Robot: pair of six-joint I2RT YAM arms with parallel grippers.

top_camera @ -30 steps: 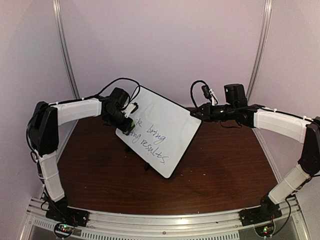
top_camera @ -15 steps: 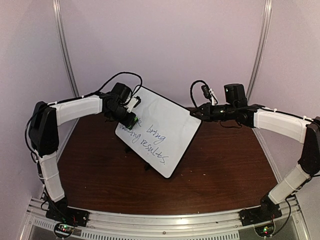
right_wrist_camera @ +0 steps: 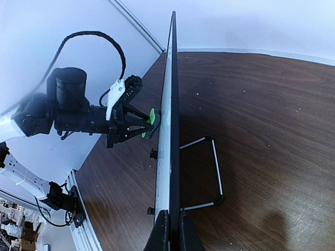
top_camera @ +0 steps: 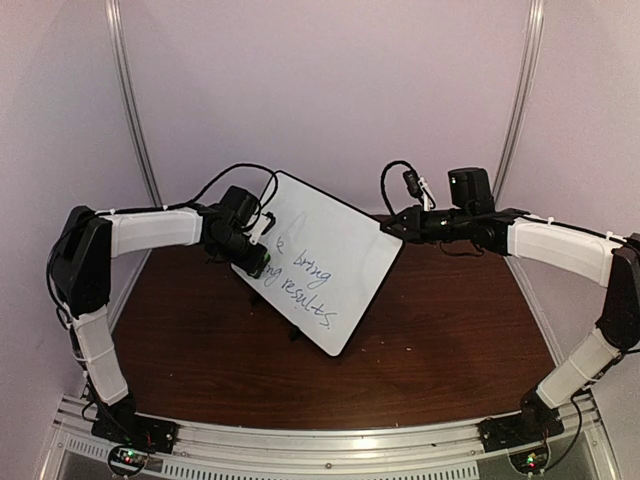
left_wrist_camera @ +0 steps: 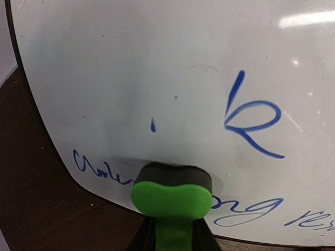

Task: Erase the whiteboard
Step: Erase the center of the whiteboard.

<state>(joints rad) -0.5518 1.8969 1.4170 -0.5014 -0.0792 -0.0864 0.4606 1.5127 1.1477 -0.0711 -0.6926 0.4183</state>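
Closest to me, along the bottom of the overhead view, runs the aluminium rail [top_camera: 330, 440] that carries both arm bases. Beyond it lies the dark brown wooden table [top_camera: 450, 340]. In the middle of that table stands the whiteboard [top_camera: 335, 240], turned cornerwise to the overhead camera and leaning on a thin wire stand [right_wrist_camera: 214, 172], which the right wrist view shows behind it. Blue handwriting [top_camera: 305, 280] crosses the lower half of the board (I can make out "bring" and "results"), while the upper half is blank. At centre left of the overhead frame, the left gripper [top_camera: 258, 262] reaches in over the board's left edge. Its fingers are pinched on a green eraser block [left_wrist_camera: 171, 196]. In the left wrist view the block's dark felt face sits against the white surface at the start of the lower written line, with a lone blue "k" [left_wrist_camera: 251, 120] up and to the right of it. From the right of the overhead frame, the right gripper [top_camera: 392, 228] comes in level, its jaws pressed together on the board's right-hand corner. Seen from its own wrist camera, the black frame runs edge-on straight up from between the fingers. Farthest back are the pale walls [top_camera: 330, 90], with a metal strip [top_camera: 125, 100] in the upper left corner.
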